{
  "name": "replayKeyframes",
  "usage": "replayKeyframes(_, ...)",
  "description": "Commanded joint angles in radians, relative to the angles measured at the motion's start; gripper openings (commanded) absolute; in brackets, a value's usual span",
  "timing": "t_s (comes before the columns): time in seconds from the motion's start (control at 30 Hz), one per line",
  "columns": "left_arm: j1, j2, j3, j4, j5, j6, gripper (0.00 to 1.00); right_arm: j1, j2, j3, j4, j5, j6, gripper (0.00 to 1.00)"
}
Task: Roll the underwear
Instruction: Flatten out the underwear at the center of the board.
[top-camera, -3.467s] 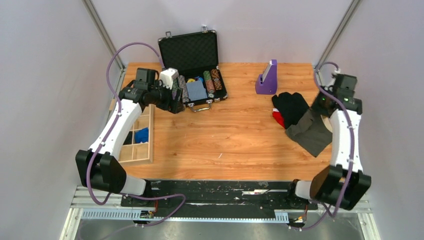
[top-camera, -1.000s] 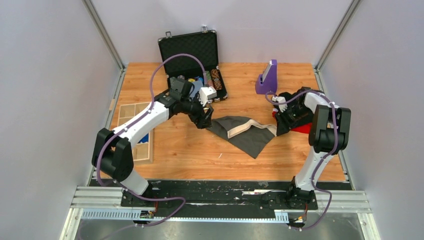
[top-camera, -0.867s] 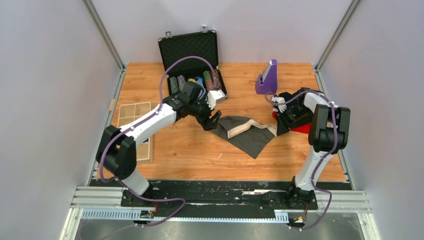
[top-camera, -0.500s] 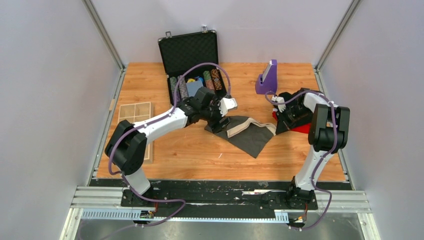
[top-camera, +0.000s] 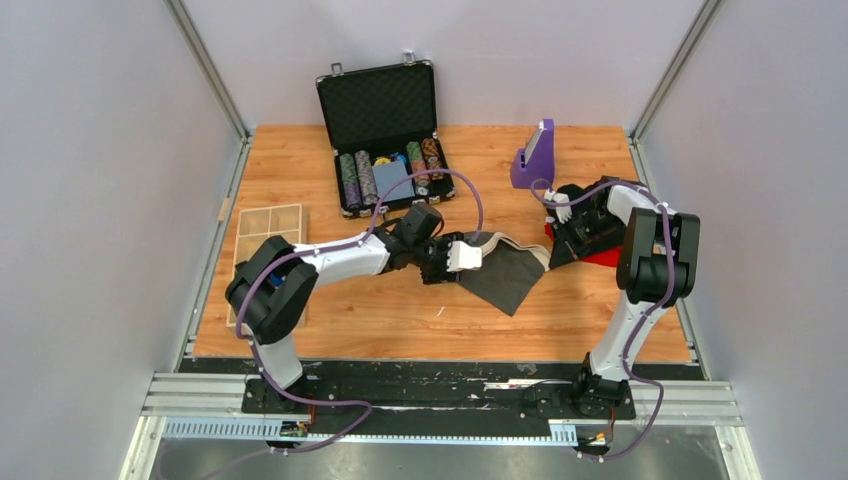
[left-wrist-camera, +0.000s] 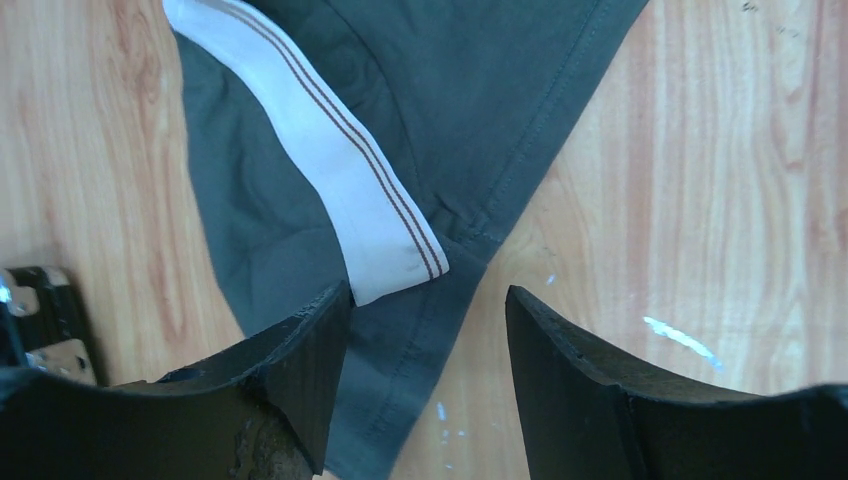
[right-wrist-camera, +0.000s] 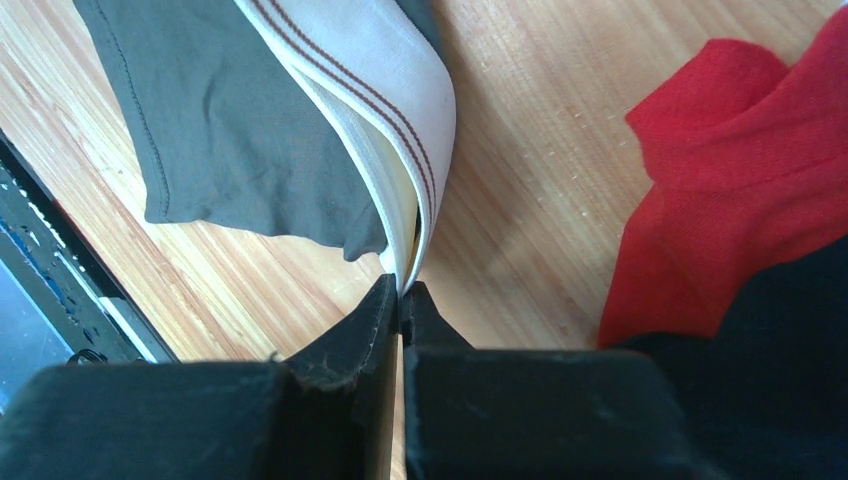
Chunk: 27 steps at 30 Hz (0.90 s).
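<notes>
Right end effector (right-wrist-camera: 400, 300) is clamped on the underwear (right-wrist-camera: 230, 130) waistband (right-wrist-camera: 400, 90); left end effector (left-wrist-camera: 428, 300), jaws apart with the other corner between them, looks due to close before rolling.

Lighting: bright, diffuse, overhead. Soft, faint shadows lie just beside the underwear (top-camera: 505, 275). Wrist views: underwear sharp; nearest foreground slightly blurred.

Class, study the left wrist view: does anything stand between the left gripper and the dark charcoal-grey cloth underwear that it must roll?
Nothing visible does. The left gripper stands open directly over the dark charcoal-grey cloth underwear, its jaws on either side of the end of the white striped waistband.
</notes>
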Motion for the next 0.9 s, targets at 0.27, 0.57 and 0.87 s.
replayKeyframes(0.27,0.001,0.046,0.029,0.096,0.042,0.196,0.65,-0.003,-0.058,0.027,-0.023,-0.054,0.02,0.0)
replayKeyframes(0.57,0.001,0.045,0.036,0.132,0.042,0.172,0.65,-0.003,-0.053,0.025,-0.023,-0.052,0.034,0.0)
replayKeyframes(0.87,0.002,0.071,0.056,0.145,0.026,0.16,0.71,-0.003,-0.061,0.017,-0.022,-0.049,0.046,0.0)
